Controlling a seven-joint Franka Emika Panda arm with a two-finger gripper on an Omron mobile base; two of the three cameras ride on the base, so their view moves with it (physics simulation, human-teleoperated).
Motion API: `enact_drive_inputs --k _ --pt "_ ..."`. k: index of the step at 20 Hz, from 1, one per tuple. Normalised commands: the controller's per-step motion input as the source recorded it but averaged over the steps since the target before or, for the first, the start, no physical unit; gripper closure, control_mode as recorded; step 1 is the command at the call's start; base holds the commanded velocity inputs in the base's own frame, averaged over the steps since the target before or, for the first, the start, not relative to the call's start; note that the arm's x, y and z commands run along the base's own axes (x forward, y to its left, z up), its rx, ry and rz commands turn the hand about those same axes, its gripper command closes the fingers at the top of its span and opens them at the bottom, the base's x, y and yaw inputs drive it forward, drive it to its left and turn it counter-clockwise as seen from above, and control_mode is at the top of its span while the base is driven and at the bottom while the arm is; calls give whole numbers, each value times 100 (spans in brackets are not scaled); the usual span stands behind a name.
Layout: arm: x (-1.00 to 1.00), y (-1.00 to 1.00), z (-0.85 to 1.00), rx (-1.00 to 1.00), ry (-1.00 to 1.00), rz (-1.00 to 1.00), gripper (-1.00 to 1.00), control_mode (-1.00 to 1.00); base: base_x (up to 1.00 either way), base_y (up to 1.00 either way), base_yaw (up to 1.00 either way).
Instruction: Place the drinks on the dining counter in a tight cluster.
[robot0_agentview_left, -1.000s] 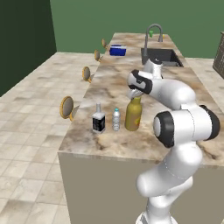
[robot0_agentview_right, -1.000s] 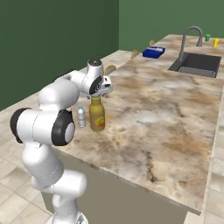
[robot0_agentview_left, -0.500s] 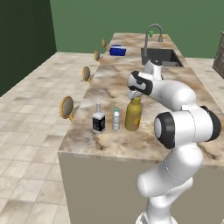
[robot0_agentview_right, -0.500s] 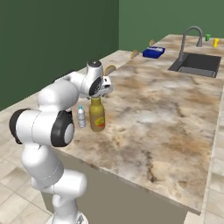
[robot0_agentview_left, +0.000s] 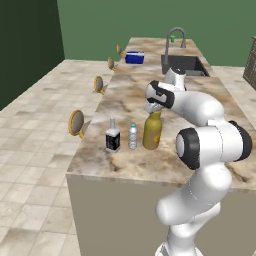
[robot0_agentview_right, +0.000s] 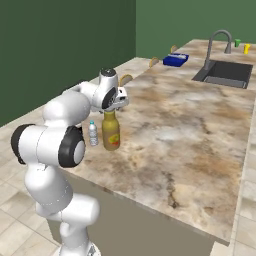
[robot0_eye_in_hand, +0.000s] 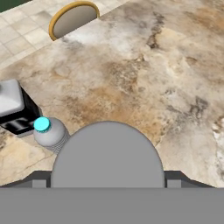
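Hiding the fingertips — amber bottle's grey cap.

The amber-yellow bottle with its grey cap is standing upright directly under the gripper. The small clear water bottle with a blue cap is standing just beside it, and the pale black-labelled bottle is standing next along, all sitting on the marbled dining counter.
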Motion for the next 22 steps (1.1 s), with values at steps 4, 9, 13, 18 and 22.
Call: enact_drive_inputs --k 4,9,13,18,22 --pt "0 0 0 0 0 0 -100 -100 0 0 0" --pt "0 0 0 0 0 0 -100 -100 0 0 0" --pt "0 0 0 0 0 0 -100 -100 0 0 0" --pt "-1 0 0 0 0 0 -100 -100 0 0 0" --pt "-27 -1 3 0 2 -1 -100 -100 0 0 0"
